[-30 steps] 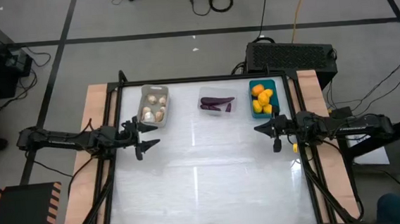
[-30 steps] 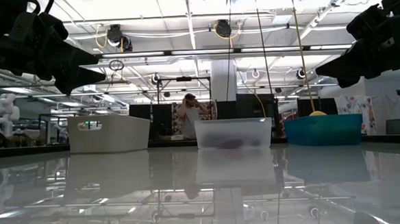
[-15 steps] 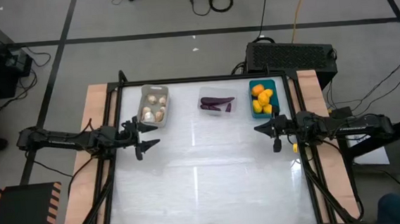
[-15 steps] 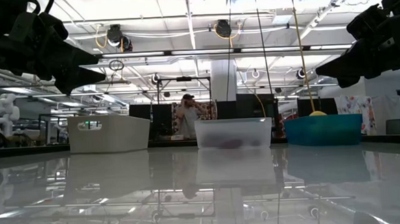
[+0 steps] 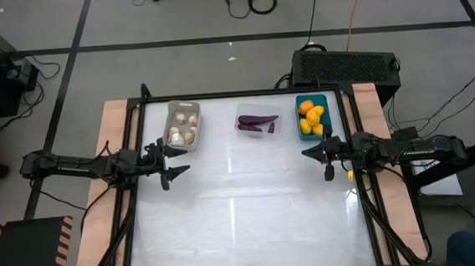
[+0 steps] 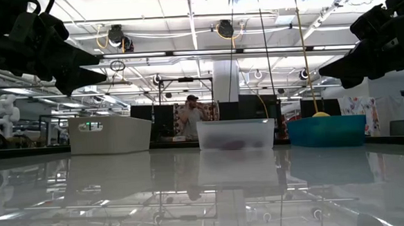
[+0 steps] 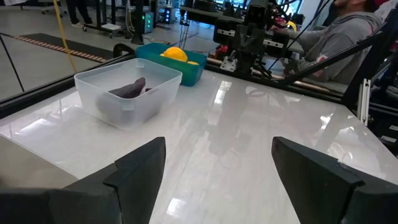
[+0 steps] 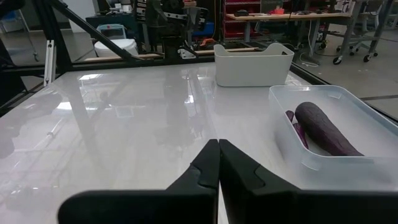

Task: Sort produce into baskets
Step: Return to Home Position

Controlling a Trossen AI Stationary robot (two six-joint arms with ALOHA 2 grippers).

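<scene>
Three baskets stand in a row at the table's far side. The light grey basket [image 5: 182,123] holds whitish mushrooms, the clear basket [image 5: 258,122] holds dark purple eggplants [image 8: 324,129], and the teal basket [image 5: 312,116] holds yellow-orange fruits. My left gripper [image 5: 178,161] hovers open and empty at the table's left side, nearer than the grey basket. My right gripper [image 5: 309,155] hovers shut and empty at the right side, nearer than the teal basket.
A black vented box [image 5: 346,62] sits beyond the table's far right corner. The white table [image 5: 243,216] stretches bare between the arms and toward the near edge. In the low view a person [image 6: 192,117] stands far off in the room.
</scene>
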